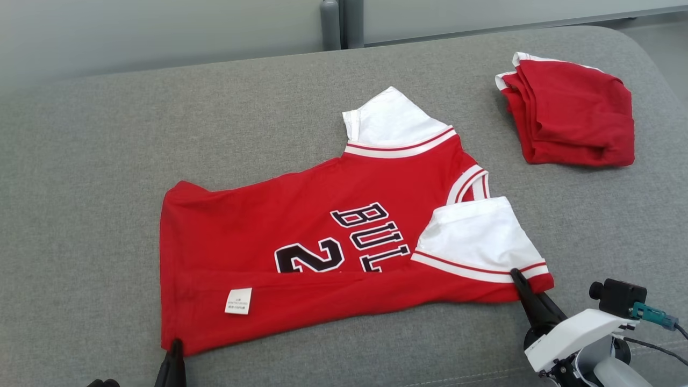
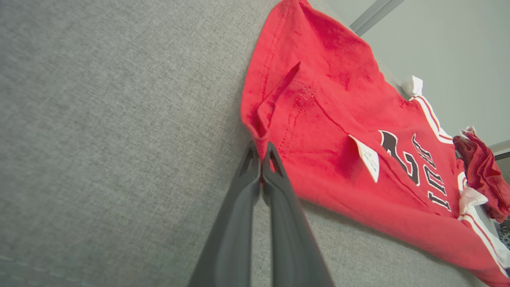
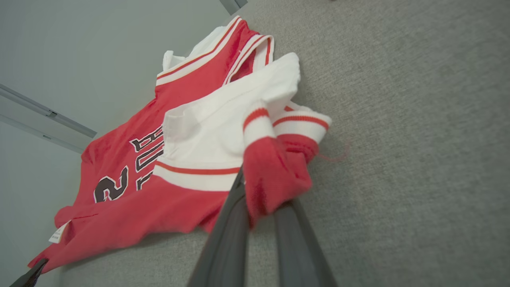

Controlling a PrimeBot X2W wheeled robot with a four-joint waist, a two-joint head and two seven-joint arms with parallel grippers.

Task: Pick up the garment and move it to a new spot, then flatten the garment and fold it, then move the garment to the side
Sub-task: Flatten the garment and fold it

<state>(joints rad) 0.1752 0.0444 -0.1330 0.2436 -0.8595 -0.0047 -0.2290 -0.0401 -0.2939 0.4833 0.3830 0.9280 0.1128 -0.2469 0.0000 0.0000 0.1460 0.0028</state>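
Left hand [image 2: 261,157] pinches corner of red garment [image 2: 338,131].

The red jersey [image 1: 258,215] shows black "BUL" and "2"; its white tag [image 1: 238,301] is unreadable.

A grey fabric cushion [image 1: 107,188] with a coarse weave carries everything; its far edge is rounded and its far right corner curves away. Near that corner lies a folded red cloth [image 1: 572,115], several layers stacked flat, with white trim showing along its far left side. Behind the cushion's far edge stands a pale wall [image 1: 161,27]. A grey upright post [image 1: 330,24] rises past the middle of that edge.
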